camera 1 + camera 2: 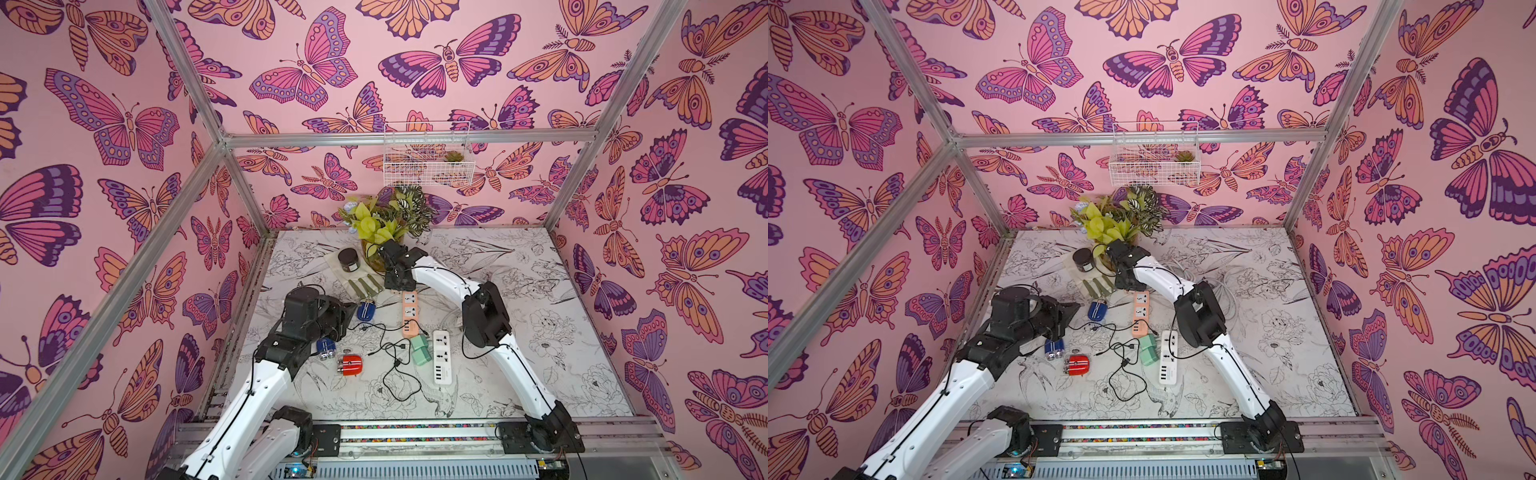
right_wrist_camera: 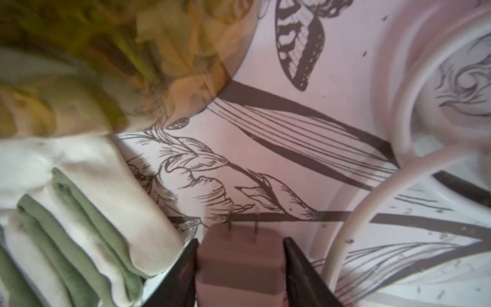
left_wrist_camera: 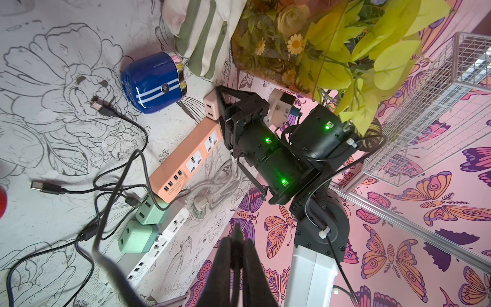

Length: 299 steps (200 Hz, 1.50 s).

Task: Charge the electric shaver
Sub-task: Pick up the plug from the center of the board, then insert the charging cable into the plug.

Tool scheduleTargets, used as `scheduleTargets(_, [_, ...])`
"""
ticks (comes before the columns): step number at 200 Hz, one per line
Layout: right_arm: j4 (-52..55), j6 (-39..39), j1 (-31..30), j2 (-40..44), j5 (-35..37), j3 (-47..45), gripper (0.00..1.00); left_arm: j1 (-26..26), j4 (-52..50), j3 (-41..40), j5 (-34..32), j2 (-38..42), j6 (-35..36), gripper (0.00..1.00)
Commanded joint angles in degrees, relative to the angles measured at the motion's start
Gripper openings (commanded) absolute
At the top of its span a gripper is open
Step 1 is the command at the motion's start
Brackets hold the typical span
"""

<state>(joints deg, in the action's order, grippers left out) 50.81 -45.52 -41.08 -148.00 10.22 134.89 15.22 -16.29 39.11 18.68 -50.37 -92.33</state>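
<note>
three shavers lie toward the left side of the counter [image 1: 540,374]. a blue shaver [image 1: 367,309] sits on its side just beside the tip of the left end effector [image 1: 351,309]. a second blue shaver [image 1: 325,348] is partly covered by the left arm, and a red shaver [image 1: 350,365] lies beside it, showing only as a red sliver at the edge of the left wrist view. loose black cables [image 1: 395,357] tangle between them and the orange power strip [image 1: 410,318]; none reaches a shaver. the left end effector's fingers are pressed together, and whether a cable is caught in them is hard to make out. at the strip's far end, the right end effector [image 2: 241,240] pinches a pink adapter [image 2: 239,261], its two prongs bare. its wrist hides the grip in both top views. the striped cloth [image 2: 79,202] and vase [image 1: 376,249] nearby look blurred in the right wrist view.
</note>
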Motion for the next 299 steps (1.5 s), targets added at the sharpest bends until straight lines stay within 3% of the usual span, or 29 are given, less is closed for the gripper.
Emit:
scheduleTargets(1, [5.92,-3.07,-0.1,-1.21,1.57,1.7,0.43,-0.51,-1.18,0.06,1.01,-0.14,1.52,0.0])
scheduleTargets(46, [5.38,-9.04,0.9,3.48,-4.76,0.67,0.19,-0.54,-1.0,0.74,1.01,-1.72,1.77,0.0])
scheduleTargets(69, [-0.92,-14.72,2.68,12.04,-10.11,-7.09,0.09,-0.55,-0.21,2.17,0.01,-2.84,1.53,0.0])
scheduleTargets(94, [-18.97,-23.74,4.53,27.01,-15.27,-26.5,0.02,-0.41,2.95,3.42,-1.43,-5.56,-1.1,0.0])
scheduleTargets(127, [-55.06,-44.91,5.67,42.1,-17.4,-54.78,0.0,1.64,13.24,4.0,-5.44,-10.62,-5.95,0.0])
scheduleTargets(153, [-74.95,-57.28,5.15,45.11,-14.2,-65.0,0.0,4.52,20.31,5.52,-9.07,-15.19,-6.88,0.0])
scheduleTargets(175, [-85.84,-62.04,4.21,45.67,-9.47,-69.11,0.0,7.31,26.73,5.99,-12.62,-18.53,-7.23,0.0])
scheduleTargets(204, [-91.63,-65.47,3.2,46.23,-5.32,-71.11,0.0,10.22,33.87,6.07,-16.98,-21.91,-6.82,0.0])
scheduleTargets(253, [-91.06,-66.43,2.0,49.18,-0.93,-73.52,0.0,11.93,44.62,5.33,-20.34,-27.36,-4.73,0.0])
scheduleTargets(299, [-94.11,-66.7,0.72,48.7,2.09,-74.74,0.0,12.01,56.52,5.97,-13.06,-32.79,-1.47,0.0])
